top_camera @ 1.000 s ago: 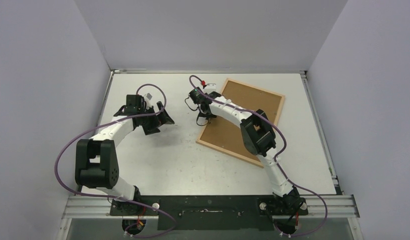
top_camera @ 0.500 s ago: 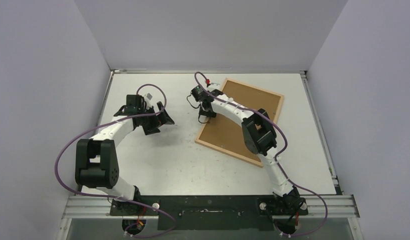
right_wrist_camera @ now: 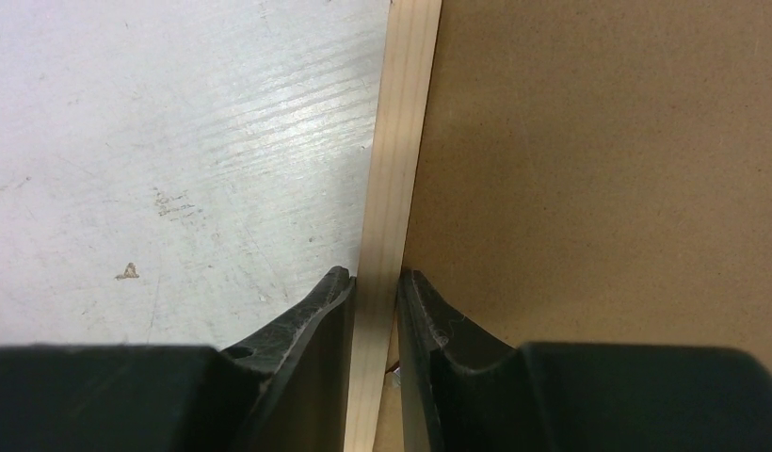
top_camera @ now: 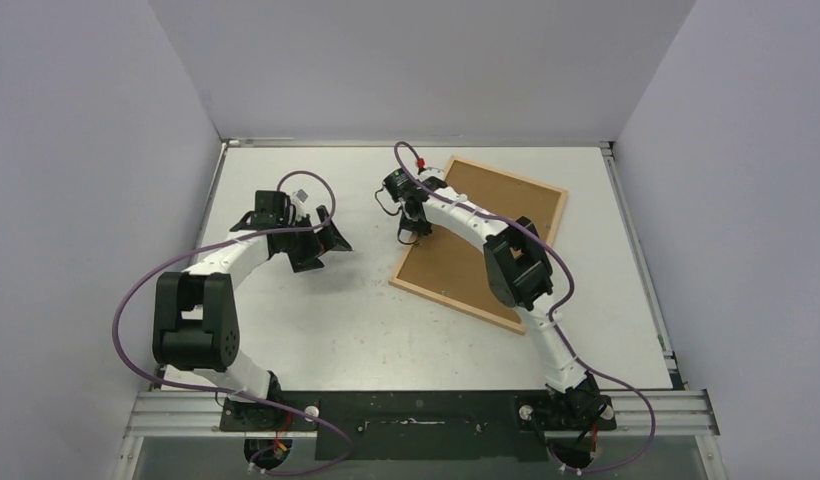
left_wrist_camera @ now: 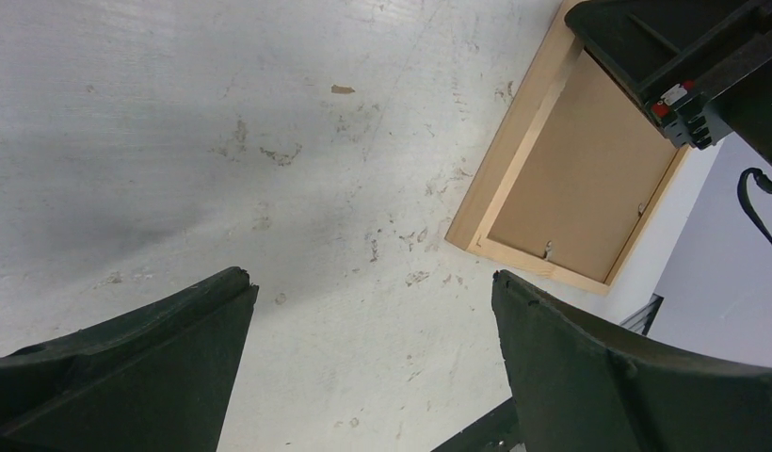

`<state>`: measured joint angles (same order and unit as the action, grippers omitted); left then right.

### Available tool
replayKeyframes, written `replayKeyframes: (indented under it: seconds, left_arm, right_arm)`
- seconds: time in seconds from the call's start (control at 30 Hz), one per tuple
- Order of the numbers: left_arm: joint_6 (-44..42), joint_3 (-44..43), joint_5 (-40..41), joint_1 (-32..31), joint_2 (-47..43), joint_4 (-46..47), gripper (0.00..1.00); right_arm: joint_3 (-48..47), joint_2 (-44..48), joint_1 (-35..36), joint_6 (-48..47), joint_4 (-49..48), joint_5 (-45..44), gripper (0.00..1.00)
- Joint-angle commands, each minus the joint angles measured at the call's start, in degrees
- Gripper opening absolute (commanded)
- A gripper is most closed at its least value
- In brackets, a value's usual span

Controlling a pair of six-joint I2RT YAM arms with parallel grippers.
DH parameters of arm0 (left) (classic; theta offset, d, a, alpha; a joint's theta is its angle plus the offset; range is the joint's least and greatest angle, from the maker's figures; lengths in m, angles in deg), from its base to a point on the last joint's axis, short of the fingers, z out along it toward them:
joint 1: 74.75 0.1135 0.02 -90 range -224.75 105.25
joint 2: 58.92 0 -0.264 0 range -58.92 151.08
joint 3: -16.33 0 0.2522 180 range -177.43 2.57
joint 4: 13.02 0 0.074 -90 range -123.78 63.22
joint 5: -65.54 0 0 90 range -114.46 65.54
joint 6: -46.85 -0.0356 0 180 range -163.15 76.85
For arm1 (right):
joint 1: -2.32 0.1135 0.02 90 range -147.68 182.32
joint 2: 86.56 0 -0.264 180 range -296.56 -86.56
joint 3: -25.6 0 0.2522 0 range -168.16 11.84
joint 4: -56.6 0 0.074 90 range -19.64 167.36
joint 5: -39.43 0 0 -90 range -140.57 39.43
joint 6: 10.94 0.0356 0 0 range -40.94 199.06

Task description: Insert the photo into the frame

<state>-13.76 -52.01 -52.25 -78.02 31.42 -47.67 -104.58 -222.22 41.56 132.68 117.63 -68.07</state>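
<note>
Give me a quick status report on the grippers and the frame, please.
Left gripper open over table. Right gripper clamped on frame rail. Backing faces up; photo unseen. Nothing obstructing.

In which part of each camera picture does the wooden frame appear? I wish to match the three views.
Top external: the frame lies right of centre, tilted, partly under the right arm.
Left wrist: upper right, beyond the open left end effector.
Right wrist: one rail runs up the middle, with the brown backing to its right.
Shared landmark: the right end effector, closed on that rail.
</note>
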Motion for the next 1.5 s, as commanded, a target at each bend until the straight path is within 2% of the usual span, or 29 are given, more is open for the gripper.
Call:
replayKeyframes:
  seconds: [0.0, 0.17, 0.4, 0.57, 0.63, 0.7, 0.83, 1.0, 1.13, 1.2, 1.27, 1.43, 1.47]
  left_arm:
    - [-0.2, -2.0, -5.2, -0.3, 1.0, 2.0, 0.96]
    - [-0.4, -0.7, -11.0, -3.0, 0.3, 7.8, 0.92]
    - [1.6, 0.5, -12.4, -6.0, 1.6, 12.3, 0.90]
    - [8.0, -1.0, -22.0, -8.1, 7.1, 22.3, 0.87]
    - [14.1, 0.4, -27.3, -9.4, 8.5, 34.1, 0.87]
    - [19.8, 1.9, -29.3, -10.5, 9.4, 43.7, 0.86]
    - [20.6, -0.1, -29.5, -12.9, 13.5, 42.6, 0.82]
    - [23.5, -0.2, -29.3, -14.9, 16.1, 45.2, 0.69]
    - [29.6, 1.2, -29.5, -14.9, 14.6, 52.3, 0.58]
    - [30.7, 0.5, -30.3, -15.2, 13.9, 52.9, 0.51]
    - [30.7, 0.0, -30.6, -15.7, 13.4, 52.5, 0.41]
    - [30.3, 0.5, -29.8, -15.9, 12.7, 51.8, 0.05]
    - [29.9, 0.2, -29.8, -15.9, 12.6, 51.2, 0.00]
  right_arm:
    - [0.2, 3.2, 0.0, 0.2, -4.0, 0.7, 0.00]
    - [2.7, 9.6, 0.0, 0.6, -7.6, 2.5, 0.00]
    - [8.8, 17.3, 0.1, 2.9, -9.9, 6.1, 0.00]
    - [15.8, 22.6, 0.6, 5.6, -13.2, 8.9, 0.00]
    - [17.4, 23.8, 0.8, 6.5, -14.0, 9.4, 0.00]
    - [18.2, 24.5, 1.0, 7.0, -14.5, 9.9, 0.00]
    - [18.9, 26.1, 1.4, 7.9, -15.6, 10.7, 0.00]
    - [20.4, 27.7, 1.5, 9.7, -17.3, 12.1, 0.00]
    - [21.3, 28.5, 1.7, 11.1, -18.3, 12.6, 0.00]
    - [21.7, 28.9, 1.7, 11.9, -18.9, 12.6, 0.00]
    - [22.8, 29.6, 1.7, 13.4, -20.8, 12.7, 0.00]
    - [21.9, 29.6, 1.7, 14.2, -21.1, 13.3, 0.00]
    - [21.8, 29.6, 1.7, 14.2, -21.0, 13.3, 0.04]
